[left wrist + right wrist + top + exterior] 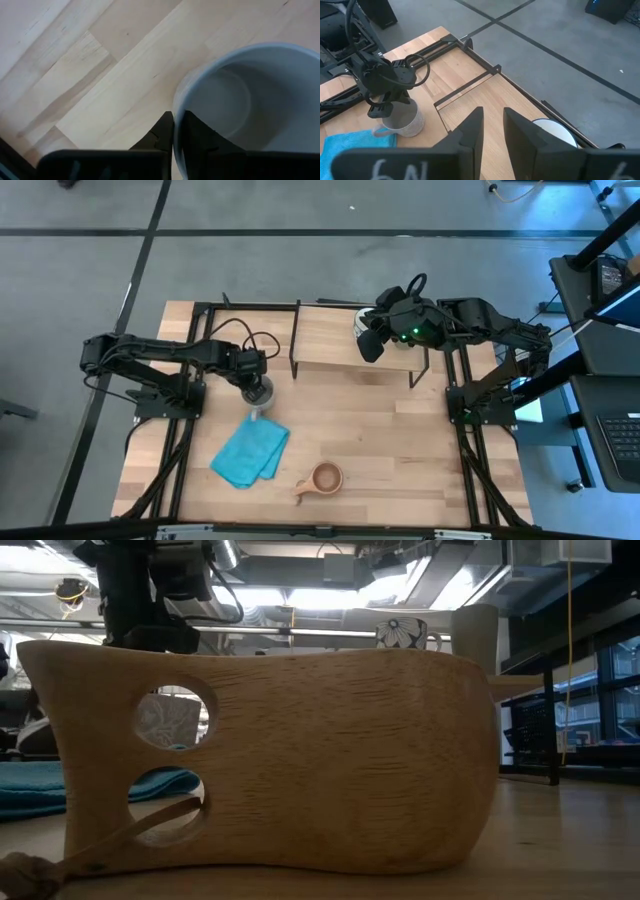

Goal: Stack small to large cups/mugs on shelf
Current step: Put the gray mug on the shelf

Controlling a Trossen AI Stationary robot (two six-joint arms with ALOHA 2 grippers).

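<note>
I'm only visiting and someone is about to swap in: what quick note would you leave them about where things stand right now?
Left gripper: pinched on the grey mug rim, beside the blue cloth.
Right gripper: hovering over the shelf, holding nothing.
White mug: already on the shelf.
Wooden cup: on the table, near the front edge.
Left: nest the cups by size on the shelf.

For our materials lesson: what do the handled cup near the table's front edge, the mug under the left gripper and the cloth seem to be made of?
The handled cup: wood, matte, with visible grain and two holes cut through its handle. The mug: probably glazed ceramic, going by its smooth pale grey inside and thick rounded rim; the left gripper pinches that rim. The cloth: soft blue fabric, lying folded and slightly rumpled; the weave cannot be made out.
</note>
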